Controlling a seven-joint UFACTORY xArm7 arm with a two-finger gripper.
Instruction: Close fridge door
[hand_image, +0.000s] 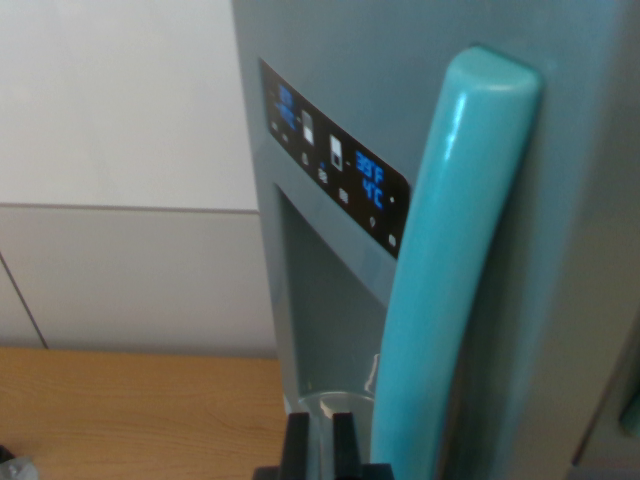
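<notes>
The grey fridge door (560, 280) fills the wrist view's right half, seen very close. A turquoise handle (450, 260) runs down it from upper right to the bottom middle. A black display panel (335, 155) with blue digits sits above a recessed dispenser bay (330, 300). My gripper (319, 445) shows at the bottom edge as two black fingers, close together with a narrow gap and nothing between them. It sits just in front of the dispenser bay, left of the handle's lower end. Whether the door stands ajar cannot be told from here.
A wooden surface (130, 410) lies at the lower left. Behind it stands a white panelled wall (120, 150). A small dark object (12, 465) peeks in at the bottom left corner.
</notes>
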